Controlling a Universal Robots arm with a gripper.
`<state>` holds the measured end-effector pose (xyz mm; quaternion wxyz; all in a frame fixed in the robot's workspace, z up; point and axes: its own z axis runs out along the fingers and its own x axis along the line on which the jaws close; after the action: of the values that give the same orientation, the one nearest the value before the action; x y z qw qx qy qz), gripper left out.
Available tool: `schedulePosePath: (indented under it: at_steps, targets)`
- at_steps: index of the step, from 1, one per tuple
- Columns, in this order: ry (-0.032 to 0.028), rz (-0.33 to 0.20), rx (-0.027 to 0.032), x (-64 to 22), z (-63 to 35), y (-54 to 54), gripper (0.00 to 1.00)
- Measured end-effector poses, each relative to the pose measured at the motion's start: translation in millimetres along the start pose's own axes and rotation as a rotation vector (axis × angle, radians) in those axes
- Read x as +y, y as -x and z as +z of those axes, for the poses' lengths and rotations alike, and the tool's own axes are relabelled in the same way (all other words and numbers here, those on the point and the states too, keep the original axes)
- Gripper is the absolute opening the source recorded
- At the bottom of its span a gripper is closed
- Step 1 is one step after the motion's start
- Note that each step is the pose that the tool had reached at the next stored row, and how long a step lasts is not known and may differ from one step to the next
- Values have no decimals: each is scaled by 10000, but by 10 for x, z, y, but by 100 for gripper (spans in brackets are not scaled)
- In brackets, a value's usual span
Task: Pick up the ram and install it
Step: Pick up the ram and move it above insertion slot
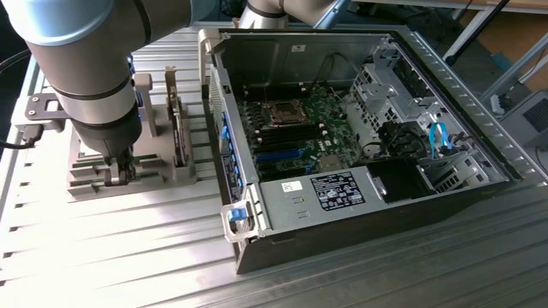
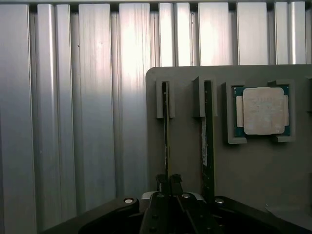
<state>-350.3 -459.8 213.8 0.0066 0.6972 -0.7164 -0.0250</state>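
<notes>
The gripper (image 2: 169,181) stands low over a grey holder (image 2: 185,78), its two fingertips pressed together on the thin top edge of the ram (image 2: 166,141). The ram stands on edge in a narrow slot of the holder and runs straight away from the fingertips. Its far end sits in a raised bracket near the holder's border.

Just beside the ram on one side, a second, darker card (image 2: 208,146) stands on edge in its own parallel slot, leaving only a slim lane of grey between the two. On the ram's other side the holder ends after a narrow strip, with bare table (image 2: 97,97) past it. Farther out, past the dark card, a square silver processor (image 2: 263,110) lies flat in a shallow recess with corner stops.

In the exterior view the gripper (image 1: 120,174) reaches down into the holder, with the dark card (image 1: 176,128) upright just behind it. Farther right, well apart, an open computer case (image 1: 291,192) lies on its side. Inside it are a green motherboard (image 1: 291,128), a grey box with a label (image 1: 342,190) and blue cables (image 1: 439,138).

Everything rests on a ribbed aluminium table (image 1: 128,256) that catches bright light.
</notes>
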Motion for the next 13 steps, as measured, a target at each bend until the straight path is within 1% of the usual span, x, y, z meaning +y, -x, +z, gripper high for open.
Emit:
schedulePosePath:
  at_steps: [6,10,13]
  targets:
    - [0,0,0,6,-120,3,12]
    - [-1,0,-1,8,-172,4,12]
    - [-1,0,-1,11,-233,6,12]
